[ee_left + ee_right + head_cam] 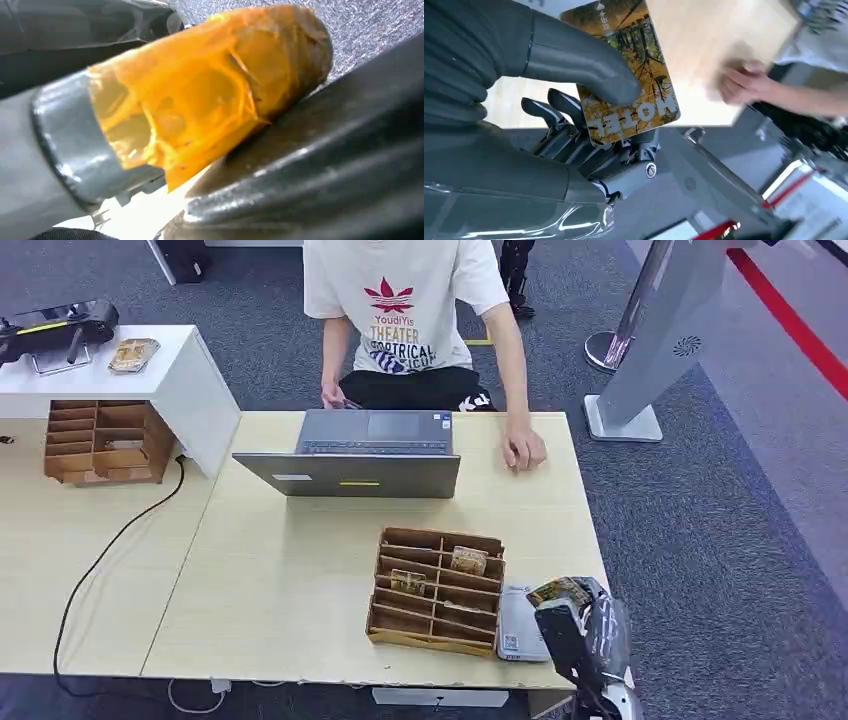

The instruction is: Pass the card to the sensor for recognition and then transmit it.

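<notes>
Here, seen pinched between thumb and fingers of the right hand (589, 115): the card (626, 70), held above the sensor (520, 625) at the table's (300, 570) near right edge, liable to slip from so shallow a pinch; left hand's state impossible to tell.

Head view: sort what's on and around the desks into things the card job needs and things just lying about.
Job:
right hand, holding the hotel card
white card sensor beside the hand
cardboard card rack with cards in it
person seated opposite

Lying about:
laptop
second cardboard rack
black handheld controller
black cable
</notes>
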{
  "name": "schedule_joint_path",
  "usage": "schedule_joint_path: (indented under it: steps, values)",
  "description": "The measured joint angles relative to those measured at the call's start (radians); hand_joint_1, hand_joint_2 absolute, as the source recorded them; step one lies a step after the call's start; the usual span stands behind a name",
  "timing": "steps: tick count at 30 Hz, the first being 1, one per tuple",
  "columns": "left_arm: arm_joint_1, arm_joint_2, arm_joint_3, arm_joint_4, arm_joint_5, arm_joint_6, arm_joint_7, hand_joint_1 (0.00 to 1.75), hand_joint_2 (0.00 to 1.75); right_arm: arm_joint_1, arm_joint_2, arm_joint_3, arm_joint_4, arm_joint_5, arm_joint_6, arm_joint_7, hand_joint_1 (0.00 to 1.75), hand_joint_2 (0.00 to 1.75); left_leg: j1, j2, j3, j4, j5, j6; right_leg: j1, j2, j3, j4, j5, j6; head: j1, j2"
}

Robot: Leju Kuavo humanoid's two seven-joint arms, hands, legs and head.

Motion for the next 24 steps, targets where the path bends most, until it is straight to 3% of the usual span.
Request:
schedule_joint_path:
  steps: [6, 15, 24]
  values:
    - [-0.002, 0.0, 0.0, 0.0, -0.012, 0.0, -0.001, 0.0, 0.0, 0.063, 0.019, -0.012, -0.158, -0.07, -0.054, -0.094, 1.75, 1.75, 0.0, 0.0, 0.0, 0.0, 0.0, 0.0, 0.0, 0.0, 0.0, 0.0, 0.0, 0.0, 0.0, 0.0]
    - [-0.003, 0.0, 0.0, 0.0, -0.018, -0.002, -0.002, 0.0, 0.0, 0.103, 0.031, 0.0, -0.264, -0.122, -0.059, -0.154, 1.75, 1.75, 0.0, 0.0, 0.0, 0.0, 0.0, 0.0, 0.0, 0.0, 0.0, 0.0, 0.0, 0.0, 0.0, 0.0]
    - [-0.004, 0.004, -0.001, 0.0, -0.032, -0.007, -0.008, 0.0, 0.0, 0.073, 0.017, 0.093, -0.275, -0.198, 0.054, -0.171, 1.75, 1.75, 0.0, 0.0, 0.0, 0.0, 0.0, 0.0, 0.0, 0.001, 0.0, 0.0, 0.0, 0.0, 0.0, 0.0]
